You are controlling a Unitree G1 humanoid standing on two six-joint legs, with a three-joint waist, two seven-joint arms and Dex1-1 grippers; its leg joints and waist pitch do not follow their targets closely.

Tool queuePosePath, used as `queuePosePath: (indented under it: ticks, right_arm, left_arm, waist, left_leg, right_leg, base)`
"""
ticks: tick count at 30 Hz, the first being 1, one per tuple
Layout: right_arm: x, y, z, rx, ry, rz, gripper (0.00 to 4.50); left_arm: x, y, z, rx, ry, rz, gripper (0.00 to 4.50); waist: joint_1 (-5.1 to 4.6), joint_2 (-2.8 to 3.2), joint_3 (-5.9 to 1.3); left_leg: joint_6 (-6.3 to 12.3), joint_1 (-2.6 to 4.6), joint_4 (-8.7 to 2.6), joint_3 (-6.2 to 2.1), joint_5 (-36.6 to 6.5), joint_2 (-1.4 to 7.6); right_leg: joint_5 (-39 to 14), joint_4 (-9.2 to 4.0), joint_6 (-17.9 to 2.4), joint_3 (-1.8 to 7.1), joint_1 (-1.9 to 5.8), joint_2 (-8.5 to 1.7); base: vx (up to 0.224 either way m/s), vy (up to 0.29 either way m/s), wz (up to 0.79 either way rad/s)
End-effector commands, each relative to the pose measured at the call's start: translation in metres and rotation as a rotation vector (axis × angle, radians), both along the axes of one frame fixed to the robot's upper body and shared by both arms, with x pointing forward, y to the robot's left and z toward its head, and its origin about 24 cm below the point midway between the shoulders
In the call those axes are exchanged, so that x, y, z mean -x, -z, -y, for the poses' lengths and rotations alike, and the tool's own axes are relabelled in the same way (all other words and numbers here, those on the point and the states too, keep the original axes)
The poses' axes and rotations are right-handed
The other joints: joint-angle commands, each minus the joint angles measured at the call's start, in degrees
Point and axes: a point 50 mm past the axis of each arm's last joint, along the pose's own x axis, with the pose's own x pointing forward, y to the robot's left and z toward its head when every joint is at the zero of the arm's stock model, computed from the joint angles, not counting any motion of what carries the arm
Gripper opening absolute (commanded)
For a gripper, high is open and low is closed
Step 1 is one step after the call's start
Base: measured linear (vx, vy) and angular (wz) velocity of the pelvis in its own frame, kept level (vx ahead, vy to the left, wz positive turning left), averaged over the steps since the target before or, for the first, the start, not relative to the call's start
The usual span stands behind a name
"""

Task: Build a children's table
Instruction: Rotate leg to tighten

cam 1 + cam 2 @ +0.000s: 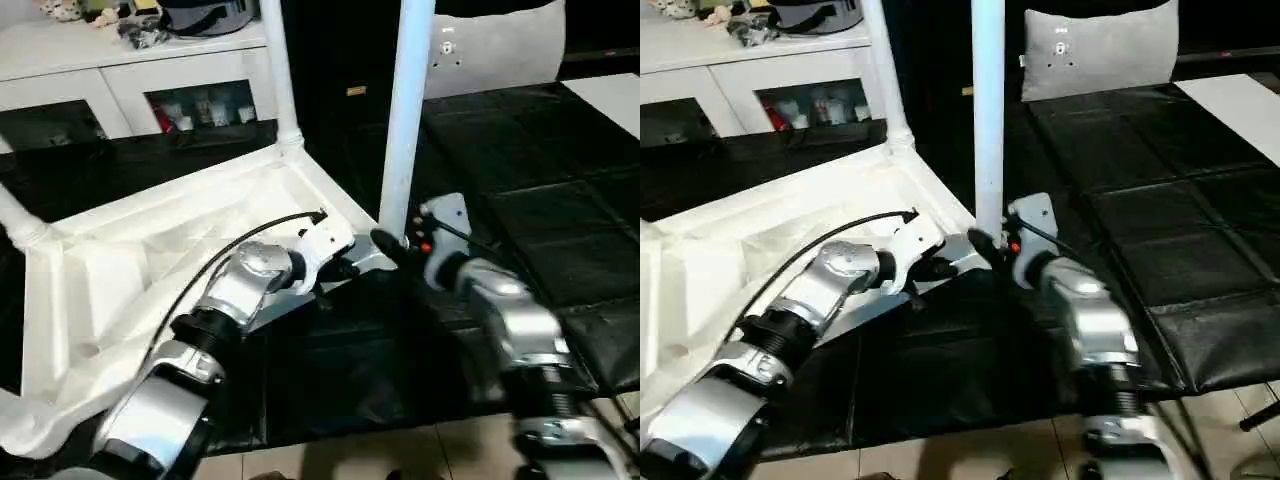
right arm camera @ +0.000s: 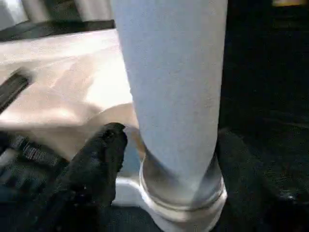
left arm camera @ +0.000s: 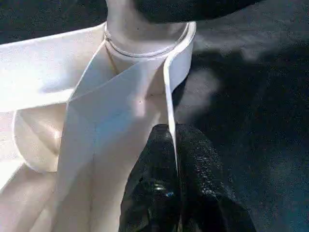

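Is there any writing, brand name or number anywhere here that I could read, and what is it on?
None can be read.
Grey cushion: a small pale tag, too blurred to read.
Items in the white cabinet: too small to read.
Tabletop, legs and both grippers: no visible markings.

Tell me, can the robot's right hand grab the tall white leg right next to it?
Probably yes. The right gripper sits at the base of the upright leg, where it stands in the tabletop's corner socket. One finger lies beside the tube, and nothing stands between them.
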Motion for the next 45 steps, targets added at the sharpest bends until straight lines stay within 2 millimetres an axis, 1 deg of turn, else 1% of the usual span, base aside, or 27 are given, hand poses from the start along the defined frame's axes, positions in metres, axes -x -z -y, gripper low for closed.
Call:
queuePosePath:
  ticks: [1, 2, 4, 5, 7, 8, 9, 13, 14, 15, 18, 20, 21, 24, 26, 29, 31, 33, 37, 38, 39, 40, 41, 42, 43, 44, 45]
  right_arm:
    - [0.004, -0.009, -0.017, -0.031, -0.143, 0.044, 3.59]
    - [0.005, -0.012, -0.008, -0.004, -0.176, 0.06, 3.68]
    - [0.005, -0.013, -0.004, 0.009, -0.189, 0.065, 3.9]
    - [0.006, -0.015, 0.003, 0.069, -0.261, 0.085, 3.9]
    - [0.007, -0.016, 0.006, 0.095, -0.3, 0.09, 3.9]
    - [0.01, -0.019, 0.011, 0.124, -0.387, 0.091, 3.9]
    - [0.011, -0.02, 0.013, 0.129, -0.418, 0.089, 3.9]
    - [0.013, -0.022, 0.016, 0.132, -0.492, 0.074, 3.9]
    - [0.014, -0.021, 0.018, 0.13, -0.529, 0.058, 3.64]
    - [0.014, -0.021, 0.02, 0.133, -0.56, 0.047, 3.64]
    - [0.014, -0.019, 0.023, 0.125, -0.613, 0.017, 3.39]
    - [0.016, -0.018, 0.022, 0.123, -0.642, 0.004, 3.12]
    - [0.017, -0.016, 0.022, 0.118, -0.664, -0.007, 3.12]
    - [0.019, -0.014, 0.02, 0.108, -0.694, -0.021, 2.77]
    - [0.02, -0.013, 0.019, 0.102, -0.708, -0.023, 2.69]
    - [0.02, -0.012, 0.016, 0.089, -0.729, -0.031, 2.35]
    - [0.021, -0.011, 0.015, 0.083, -0.738, -0.035, 2.29]
    - [0.022, -0.01, 0.014, 0.074, -0.748, -0.043, 2.01]
    - [0.023, -0.009, 0.013, 0.059, -0.761, -0.056, 1.9]
    - [0.027, -0.008, 0.01, 0.034, -0.75, -0.056, 1.9]
    - [0.027, -0.008, 0.01, 0.034, -0.75, -0.056, 1.89]
    - [0.026, -0.007, 0.008, 0.029, -0.686, -0.068, 1.88]
    - [0.023, -0.005, 0.006, 0.026, -0.612, -0.085, 1.88]
    - [0.021, -0.003, 0.002, 0.028, -0.543, -0.087, 1.88]
    - [0.019, -0.001, -0.002, 0.022, -0.482, -0.09, 1.88]
    - [0.015, 0.001, -0.008, 0.016, -0.408, -0.096, 1.88]
    - [0.013, 0.002, -0.011, 0.012, -0.358, -0.1, 1.88]
  left_arm:
    - [0.002, -0.003, 0.0, -0.019, 0.077, 0.023, 0.0]
    - [0.005, -0.004, -0.006, -0.02, 0.128, 0.024, 0.0]
    - [0.006, -0.004, -0.008, -0.017, 0.151, 0.025, 0.0]
    - [0.009, -0.004, -0.014, -0.025, 0.199, 0.029, 0.0]
    - [0.011, -0.004, -0.016, -0.034, 0.228, 0.03, 0.0]
    - [0.015, -0.003, -0.021, -0.046, 0.29, 0.012, 0.0]
    - [0.016, -0.003, -0.023, -0.056, 0.311, 0.006, 0.0]
    - [0.019, -0.002, -0.028, -0.084, 0.363, -0.003, 0.0]
    - [0.02, -0.002, -0.03, -0.097, 0.383, 0.0, 0.0]
    - [0.022, -0.001, -0.031, -0.105, 0.405, 0.0, 0.0]
    - [0.028, -0.001, -0.035, -0.119, 0.481, -0.013, 0.0]
    - [0.03, -0.002, -0.036, -0.123, 0.504, -0.019, 0.0]
    - [0.032, -0.002, -0.036, -0.124, 0.526, -0.025, 0.0]
    - [0.035, -0.002, -0.037, -0.125, 0.553, -0.032, 0.0]
    - [0.035, -0.002, -0.037, -0.128, 0.562, -0.033, 0.0]
    - [0.036, -0.002, -0.038, -0.13, 0.569, -0.034, 0.0]
    - [0.036, -0.002, -0.038, -0.13, 0.572, -0.034, 0.0]
    - [0.037, -0.003, -0.038, -0.126, 0.575, -0.037, 0.0]
    - [0.037, -0.003, -0.037, -0.112, 0.566, -0.046, 0.0]
    - [0.034, -0.004, -0.035, -0.068, 0.5, -0.067, 0.0]
    - [0.034, -0.004, -0.035, -0.068, 0.5, -0.067, 0.0]
    - [0.031, -0.006, -0.033, -0.038, 0.451, -0.076, 0.0]
    - [0.028, -0.007, -0.032, -0.024, 0.409, -0.074, 0.0]
    - [0.025, -0.008, -0.03, -0.009, 0.362, -0.071, 0.0]
    - [0.021, -0.008, -0.027, 0.001, 0.314, -0.071, 0.0]
    - [0.017, -0.009, -0.023, 0.009, 0.254, -0.061, 0.0]
    - [0.014, -0.009, -0.02, 0.014, 0.219, -0.053, 0.0]
  waist:
    - [0.53, -1.13, -4.18]
    - [0.93, -1.06, -4.26]
    - [1.49, -0.97, -4.43]
    - [1.62, -1.09, -4.38]
    - [2.15, -0.93, -4.36]
    - [2.54, -1.44, -4.39]
    - [3.0, -1.33, -4.44]
    - [3.81, -1.66, -4.37]
    - [4.11, -1.75, -4.32]
    - [4.22, -1.94, -4.36]
    - [4.56, -1.7, -4.37]
    - [4.75, -1.73, -4.38]
    - [4.78, -1.76, -4.38]
    - [5.28, -1.91, -4.41]
    - [5.37, -1.97, -4.3]
    - [5.39, -1.99, -4.3]
    - [5.42, -1.98, -4.29]
    - [5.46, -1.96, -4.36]
    - [5.45, -1.99, -4.38]
    - [5.42, -1.97, -4.4]
    - [5.52, -1.93, -4.37]
    - [5.41, -1.94, -4.35]
    - [5.42, -1.64, -4.22]
    - [5.28, -1.68, -4.18]
    - [4.99, -1.65, -4.04]
    - [4.54, -1.91, -3.85]
    - [4.18, -1.84, -3.72]
  left_leg:
    - [7.42, -0.2, -4.1, -3.24, -5.24, 6.63]
    - [7.53, -0.21, -3.99, -3.25, -4.55, 6.63]
    - [7.9, -0.14, -3.87, -3.2, -3.49, 6.87]
    - [8.14, -0.21, -3.91, -3.21, -3.39, 7.05]
    - [8.13, -0.03, -3.88, -3.16, -4.06, 7.21]
    - [8.02, 0.06, -3.9, -3.07, -4.22, 7.37]
    - [8.02, -0.06, -3.82, -3.0, -4.3, 7.24]
    - [8.21, -0.08, -3.68, -2.84, -4.03, 7.19]
    - [7.95, -0.04, -3.71, -2.79, -4.06, 7.25]
    - [7.91, 0.01, -3.66, -2.74, -4.37, 7.17]
    - [7.59, 0.06, -3.7, -2.88, -3.97, 7.46]
    - [7.41, 0.15, -3.73, -2.9, -4.18, 7.62]
    - [7.37, 0.16, -3.73, -2.85, -4.28, 7.58]
    - [6.8, 0.15, -3.74, -2.84, -4.42, 7.6]
    - [6.43, 0.16, -3.83, -2.86, -5.09, 7.64]
    - [5.54, 0.18, -3.88, -2.87, -6.01, 7.57]
    - [5.46, 0.11, -3.86, -2.86, -6.02, 7.5]
    - [5.39, 0.12, -3.82, -2.85, -5.53, 7.51]
    - [5.77, 0.1, -3.77, -2.84, -5.16, 7.5]
    - [5.8, 0.1, -3.79, -2.83, -4.98, 7.51]
    - [5.72, 0.23, -3.76, -2.87, -4.7, 7.64]
    - [5.67, 0.12, -3.81, -2.87, -4.87, 7.6]
    - [5.32, 0.22, -3.95, -2.97, -5.15, 7.72]
    - [5.02, 0.15, -3.98, -3.03, -5.23, 7.71]
    - [3.83, 0.27, -4.12, -3.09, -6.15, 7.61]
    - [2.51, 0.2, -4.22, -3.03, -8.02, 7.15]
    - [1.6, 0.28, -4.15, -2.99, -9.26, 6.74]
  right_leg:
    - [-7.74, -3.29, -9.81, 4.97, 3.83, -6.77]
    - [-7.62, -3.17, -9.85, 4.88, 3.73, -6.71]
    - [-6.93, -2.96, -9.73, 4.87, 3.43, -6.63]
    - [-6.23, -2.8, -9.99, 4.86, 3.27, -6.57]
    - [-6.29, -2.72, -9.98, 4.84, 3.1, -6.49]
    - [-6.15, -2.67, -10.05, 4.97, 3.04, -6.53]
    - [-6.14, -2.39, -10.27, 4.97, 3.17, -6.71]
    - [-7.54, -2.47, -10.27, 5.02, 3.0, -6.79]
    - [-8.8, -2.71, -9.89, 5.05, 2.93, -6.78]
    - [-9.29, -2.7, -9.9, 4.99, 2.91, -6.74]
    - [-10.04, -2.65, -9.5, 5.04, 2.8, -6.67]
    - [-9.4, -2.41, -9.9, 5.11, 2.63, -6.64]
    - [-9.3, -2.46, -10.01, 5.13, 2.61, -6.64]
    - [-9.58, -2.45, -10.25, 5.15, 2.7, -6.77]
    - [-10.38, -2.51, -10.16, 5.17, 2.62, -6.69]
    - [-11.47, -2.6, -9.99, 5.2, 2.67, -6.74]
    - [-11.37, -2.59, -10.04, 5.22, 2.71, -6.78]
    - [-11.01, -2.57, -9.99, 5.21, 2.72, -6.75]
    - [-10.23, -2.51, -10.17, 5.17, 2.73, -6.71]
    - [-10.23, -2.44, -10.19, 5.18, 2.76, -6.67]
    - [-10.09, -2.42, -10.37, 5.19, 2.63, -6.67]
    - [-10.35, -2.46, -10.33, 5.19, 2.7, -6.63]
    - [-10.87, -2.58, -10.26, 5.26, 2.66, -6.59]
    - [-11.02, -2.55, -10.15, 5.25, 2.69, -6.48]
    - [-12.63, -2.76, -10.02, 5.3, 2.54, -6.56]
    - [-16.13, -3.33, -9.24, 5.24, 2.68, -6.59]
    - [-19.7, -3.98, -8.25, 5.13, 2.75, -6.79]
  base:
    - [0.0, 0.0, 0.0]
    - [0.0, 0.0, 0.0]
    - [0.0, 0.0, 0.0]
    - [0.0, 0.0, 0.0]
    - [0.0, 0.0, 0.0]
    - [0.0, 0.0, 0.0]
    - [0.0, 0.0, 0.0]
    - [0.0, 0.0, 0.0]
    - [0.0, 0.0, 0.0]
    - [0.0, 0.0, 0.0]
    - [0.0, 0.0, 0.0]
    - [0.0, 0.0, 0.0]
    - [0.0, 0.0, 0.0]
    - [0.0, 0.0, 0.0]
    - [0.0, 0.0, 0.0]
    - [0.0, 0.0, 0.0]
    - [0.0, 0.0, 0.0]
    - [0.0, 0.0, 0.0]
    - [0.0, 0.0, 0.0]
    - [0.0, 0.0, 0.0]
    - [0.0, 0.0, 0.0]
    - [0.0, 0.0, 0.0]
    - [0.0, 0.0, 0.0]
    - [0.0, 0.0, 0.0]
    - [0.0, 0.0, 0.0]
    - [0.0, 0.0, 0.0]
    - [0.0, 0.0, 0.0]
